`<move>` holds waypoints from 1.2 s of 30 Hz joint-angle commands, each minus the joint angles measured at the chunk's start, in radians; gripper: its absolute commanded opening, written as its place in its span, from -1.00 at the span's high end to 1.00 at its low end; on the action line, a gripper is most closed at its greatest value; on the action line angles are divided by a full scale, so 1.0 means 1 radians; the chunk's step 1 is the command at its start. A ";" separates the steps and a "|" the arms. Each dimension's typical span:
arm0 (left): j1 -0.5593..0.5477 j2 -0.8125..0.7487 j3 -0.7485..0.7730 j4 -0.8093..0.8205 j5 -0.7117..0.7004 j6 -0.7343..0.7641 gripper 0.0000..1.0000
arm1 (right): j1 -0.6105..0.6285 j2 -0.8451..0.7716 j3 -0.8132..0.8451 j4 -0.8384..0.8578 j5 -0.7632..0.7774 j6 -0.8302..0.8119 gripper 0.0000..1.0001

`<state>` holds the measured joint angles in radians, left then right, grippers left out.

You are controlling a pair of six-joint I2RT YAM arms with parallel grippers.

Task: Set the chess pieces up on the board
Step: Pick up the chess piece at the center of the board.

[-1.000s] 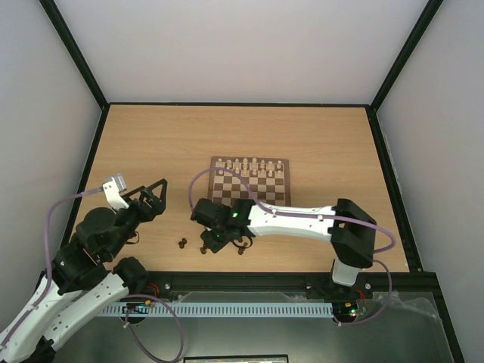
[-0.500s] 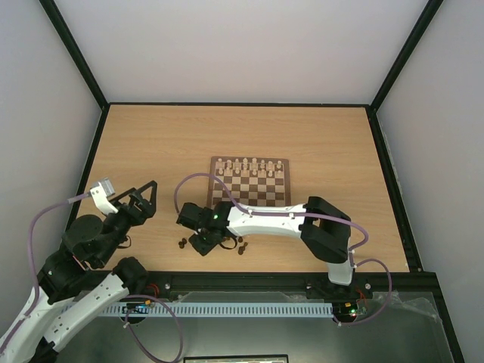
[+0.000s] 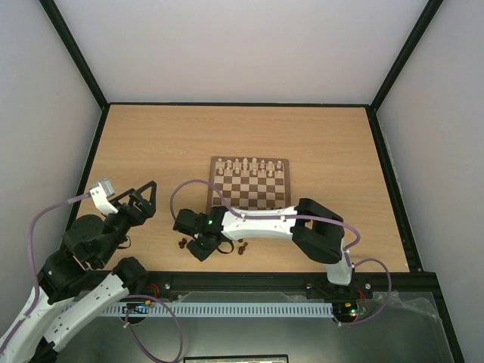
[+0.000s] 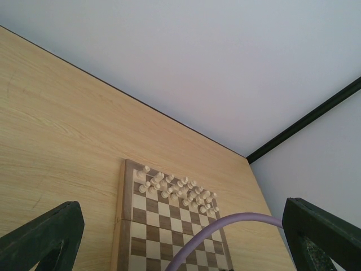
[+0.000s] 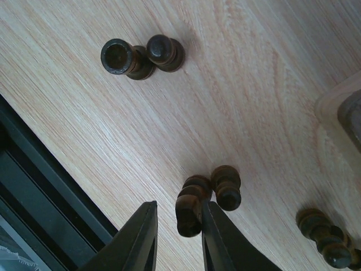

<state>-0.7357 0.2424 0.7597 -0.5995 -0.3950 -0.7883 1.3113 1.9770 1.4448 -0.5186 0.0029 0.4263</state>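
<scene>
The board (image 3: pixel 249 184) lies mid-table with cream pieces on its far two rows; it also shows in the left wrist view (image 4: pixel 141 234). Several dark brown chess pieces stand loose on the table in front of its left corner (image 3: pixel 182 243). In the right wrist view two stand at top left (image 5: pixel 138 56), a pair stands at the fingers (image 5: pixel 225 186) and more stand at bottom right (image 5: pixel 324 234). My right gripper (image 5: pixel 177 240) is open around one standing piece (image 5: pixel 189 209), which touches the right finger. My left gripper (image 3: pixel 144 198) is open and empty, left of the board.
The right arm (image 3: pixel 302 219) stretches across the board's near edge. A purple cable (image 4: pixel 225 231) arcs across the left wrist view. The black table edge (image 5: pixel 34 186) runs close to the right gripper. A pale blurred edge (image 5: pixel 338 107) shows at the right.
My right gripper has moved left and nearer along the table to the loose dark pieces. My left arm drew back a little, then stayed still.
</scene>
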 commanded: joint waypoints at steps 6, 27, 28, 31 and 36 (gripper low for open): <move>-0.002 -0.011 0.001 -0.006 -0.015 0.013 -0.98 | 0.013 0.045 0.023 -0.035 -0.005 -0.006 0.62; -0.002 -0.012 -0.008 -0.002 -0.010 0.013 -0.98 | 0.013 0.064 0.052 -0.040 0.033 -0.003 0.81; -0.002 -0.014 -0.008 -0.002 -0.010 0.015 -0.98 | 0.013 0.044 0.048 -0.036 0.032 -0.003 0.81; -0.002 -0.014 -0.009 -0.002 -0.010 0.015 -0.98 | 0.013 -0.011 0.029 -0.011 0.024 -0.003 0.81; -0.002 -0.018 -0.012 -0.001 -0.008 0.015 -0.98 | 0.013 -0.052 0.021 -0.009 0.015 -0.001 0.81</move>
<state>-0.7357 0.2390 0.7567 -0.5987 -0.3973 -0.7883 1.3163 1.9881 1.4738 -0.5140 0.0250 0.4271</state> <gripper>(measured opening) 0.991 0.127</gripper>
